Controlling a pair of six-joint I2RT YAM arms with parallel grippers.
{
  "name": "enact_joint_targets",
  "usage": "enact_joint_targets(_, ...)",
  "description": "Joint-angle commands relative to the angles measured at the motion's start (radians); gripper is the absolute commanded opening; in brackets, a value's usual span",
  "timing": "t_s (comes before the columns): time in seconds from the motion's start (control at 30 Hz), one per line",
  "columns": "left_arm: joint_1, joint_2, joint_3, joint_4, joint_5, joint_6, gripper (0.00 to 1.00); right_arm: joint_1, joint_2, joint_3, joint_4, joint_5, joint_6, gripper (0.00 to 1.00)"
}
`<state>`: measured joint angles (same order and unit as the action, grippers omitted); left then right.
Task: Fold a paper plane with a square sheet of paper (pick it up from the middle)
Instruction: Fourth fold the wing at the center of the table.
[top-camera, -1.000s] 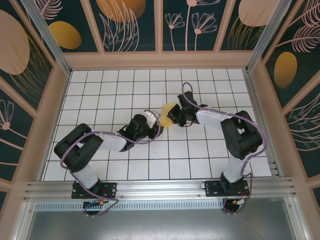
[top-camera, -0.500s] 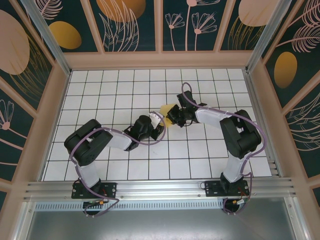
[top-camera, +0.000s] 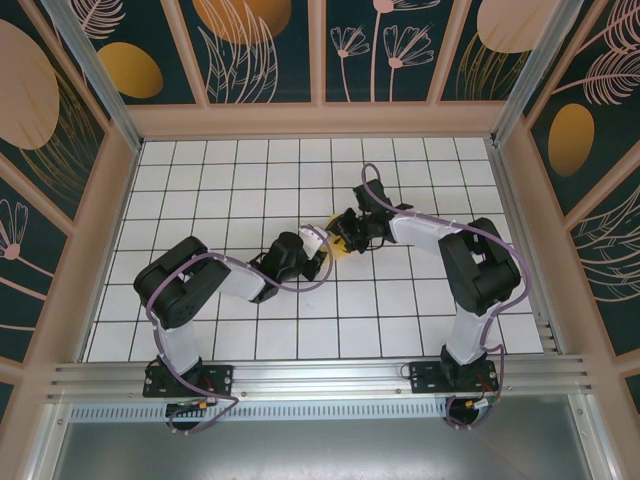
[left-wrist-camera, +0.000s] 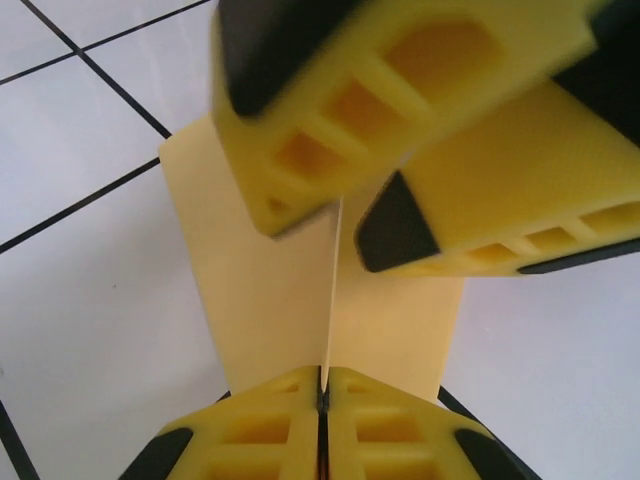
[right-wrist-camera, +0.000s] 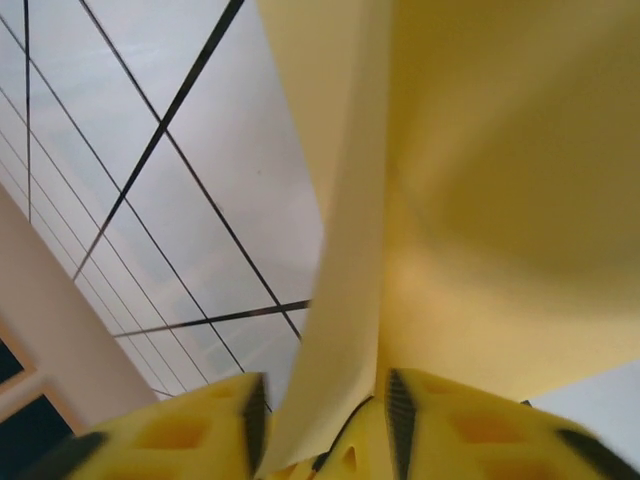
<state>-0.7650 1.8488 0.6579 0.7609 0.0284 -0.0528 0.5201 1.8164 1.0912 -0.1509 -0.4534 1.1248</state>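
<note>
**A:** Where is the square sheet of paper (top-camera: 337, 247)?

**B:** Near the middle of the white grid table (top-camera: 250, 180), between the two grippers. From above it is a small creased yellow shape, partly hidden by the fingers.

**A:** And the left gripper (top-camera: 320, 250)?

**B:** It sits just at 8 o'clock of the sheet, and its arm reaches in from 8 o'clock. In the left wrist view, its two yellow fingers (left-wrist-camera: 250, 440) are pressed flat together at 6 o'clock. The sheet's thin edge is pinched in the seam between them. The paper (left-wrist-camera: 250, 280) rises from there towards 12 o'clock, with a pale flap spreading either side of that edge.

**A:** What about the right gripper (top-camera: 347, 232)?

**B:** It is at 1 o'clock of the sheet, with its arm coming from 3 o'clock. The left wrist view shows it (left-wrist-camera: 345, 215) opening around the same edge from 12 o'clock, with only a narrow gap between its tips.

**A:** Is it actually gripping?

**B:** I cannot tell. In the right wrist view a folded band of paper (right-wrist-camera: 480, 150) runs down between its fingers (right-wrist-camera: 200, 440). The pads stand a little apart, and the contact is hidden by the paper.

**A:** How close are the grippers?

**B:** They are just beside each other, on the same paper.
</note>
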Motion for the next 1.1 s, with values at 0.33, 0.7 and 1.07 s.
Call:
enact_joint_targets(0.33, -0.003, -0.035, -0.096, 0.086, 0.08, -0.277, 0.08, -0.106, -0.146, -0.178, 0.189, -0.139, -0.411, 0.52)
enact_joint_targets(0.7, -0.003, -0.073, -0.091, 0.062, 0.124, -0.491, 0.05, -0.085, -0.164, -0.299, 0.333, -0.186, -0.469, 0.46)
enact_joint_targets(1.07, -0.002, -0.047, -0.059, 0.03, 0.166, -0.623, 0.05, -0.072, -0.1, -0.271, 0.346, -0.222, -0.539, 0.48)
